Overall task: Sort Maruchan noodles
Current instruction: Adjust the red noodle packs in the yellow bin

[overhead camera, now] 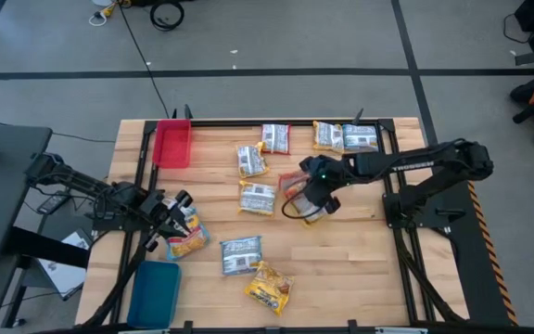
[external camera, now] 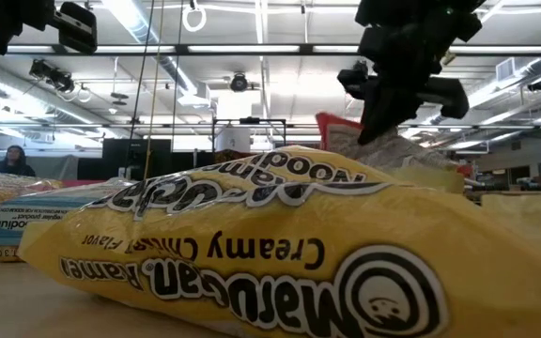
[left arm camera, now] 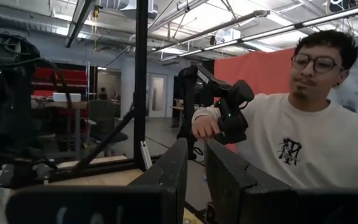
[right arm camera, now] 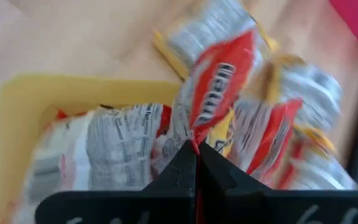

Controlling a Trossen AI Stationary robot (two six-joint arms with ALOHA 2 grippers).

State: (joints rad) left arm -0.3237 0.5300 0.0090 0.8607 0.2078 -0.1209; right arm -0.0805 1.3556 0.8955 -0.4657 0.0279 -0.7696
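Several Maruchan packets lie flat on the table: yellow-edged ones (overhead camera: 268,288) (overhead camera: 185,239), a blue-edged one (overhead camera: 241,253), and others near the far edge (overhead camera: 275,138) (overhead camera: 344,137). My right gripper (overhead camera: 311,193) hangs over the table's middle, shut on a red-edged packet (right arm camera: 213,93) above other packets. My left gripper (overhead camera: 180,210) hovers over a blue-edged packet at the table's left side. Its fingers (left arm camera: 169,177) stand a narrow gap apart with nothing between them. My right gripper pinches the red-edged packet by one end of its red edge (right arm camera: 194,142) between the two shut fingers, coming from above. The packet is lifted clear and sits over other packets on the table; it shows beside the fingers in the low view (external camera: 338,131).
A red tray (overhead camera: 172,144) sits at the far left of the table and a blue tray (overhead camera: 154,292) at the near left. A yellow packet (external camera: 252,253) fills the low view. A person (left arm camera: 291,143) holding a dark device stands at the table's near side.
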